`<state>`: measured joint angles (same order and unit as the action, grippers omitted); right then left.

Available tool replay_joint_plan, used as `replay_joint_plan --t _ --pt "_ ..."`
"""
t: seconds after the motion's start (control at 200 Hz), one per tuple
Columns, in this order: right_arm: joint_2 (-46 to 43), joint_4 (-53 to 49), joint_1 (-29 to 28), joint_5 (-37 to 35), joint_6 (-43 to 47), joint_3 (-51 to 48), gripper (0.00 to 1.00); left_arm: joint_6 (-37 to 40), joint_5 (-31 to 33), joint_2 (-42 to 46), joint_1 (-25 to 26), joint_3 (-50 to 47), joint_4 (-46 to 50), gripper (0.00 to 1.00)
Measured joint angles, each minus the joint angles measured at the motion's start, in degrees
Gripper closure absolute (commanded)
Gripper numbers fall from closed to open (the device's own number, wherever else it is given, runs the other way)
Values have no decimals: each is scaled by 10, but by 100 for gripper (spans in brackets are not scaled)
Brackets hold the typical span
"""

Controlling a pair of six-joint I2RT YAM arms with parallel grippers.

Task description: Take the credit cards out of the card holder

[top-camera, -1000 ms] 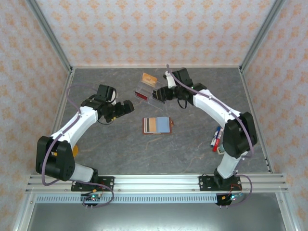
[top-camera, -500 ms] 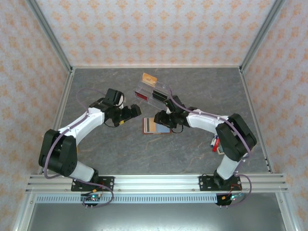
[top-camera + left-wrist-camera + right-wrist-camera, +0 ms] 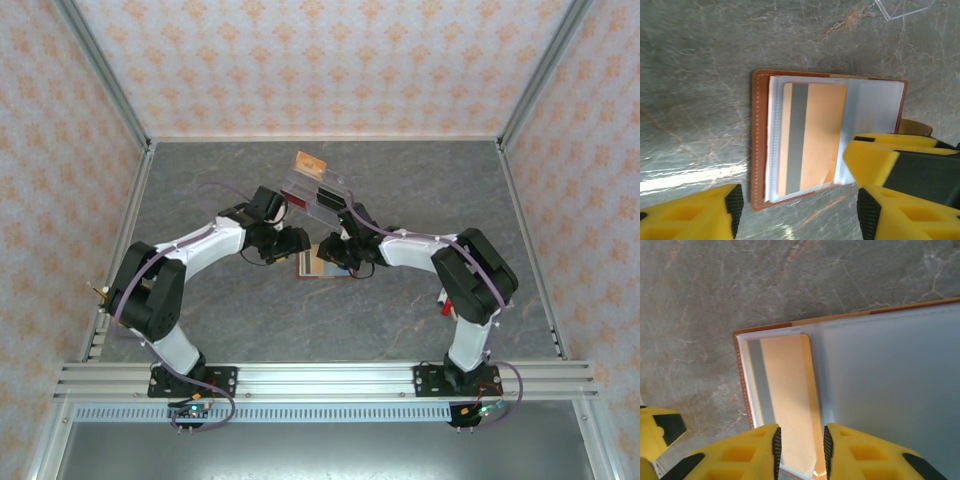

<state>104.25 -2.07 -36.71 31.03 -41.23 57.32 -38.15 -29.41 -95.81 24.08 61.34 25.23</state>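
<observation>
The card holder (image 3: 316,269) lies open on the table, with a brown stitched border (image 3: 758,140) and clear sleeves (image 3: 890,380). A tan-orange credit card (image 3: 815,135) with a grey stripe sits in the left sleeve. My right gripper (image 3: 800,447) hovers over that card (image 3: 790,385) with its jaws a narrow gap apart and nothing clamped between them. My left gripper (image 3: 796,215) is open, straddling the holder's edge from the left side (image 3: 292,245). The right gripper's yellow finger (image 3: 875,157) rests over the holder's right half. A red card (image 3: 296,201) lies in the clear tray behind.
A clear acrylic tray (image 3: 322,192) stands just behind the holder, a tan-orange card (image 3: 310,162) at its far end. Markers (image 3: 450,290) lie by the right arm's base. Patterned walls enclose the grey table (image 3: 220,320) on three sides.
The right arm came down from the tray to the holder and its jaws narrowed. The left arm moved right to the holder's edge and its jaws partly closed.
</observation>
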Motion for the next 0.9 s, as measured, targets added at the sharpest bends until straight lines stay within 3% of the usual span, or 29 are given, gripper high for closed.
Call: replay_joint_plan --t 0.16,0.505,0.696,0.901 --pt "9 0 0 -2 -1 4 76 -10 0 -29 7 10 -3 58" --pt "14 -9 0 -8 4 16 80 -19 -3 -75 7 33 -10 79" --pt "14 -19 0 -19 10 17 80 -19 -4 -99 7 42 -13 87" --pt "14 -23 0 -23 15 17 80 -21 -3 -115 7 50 -9 89"
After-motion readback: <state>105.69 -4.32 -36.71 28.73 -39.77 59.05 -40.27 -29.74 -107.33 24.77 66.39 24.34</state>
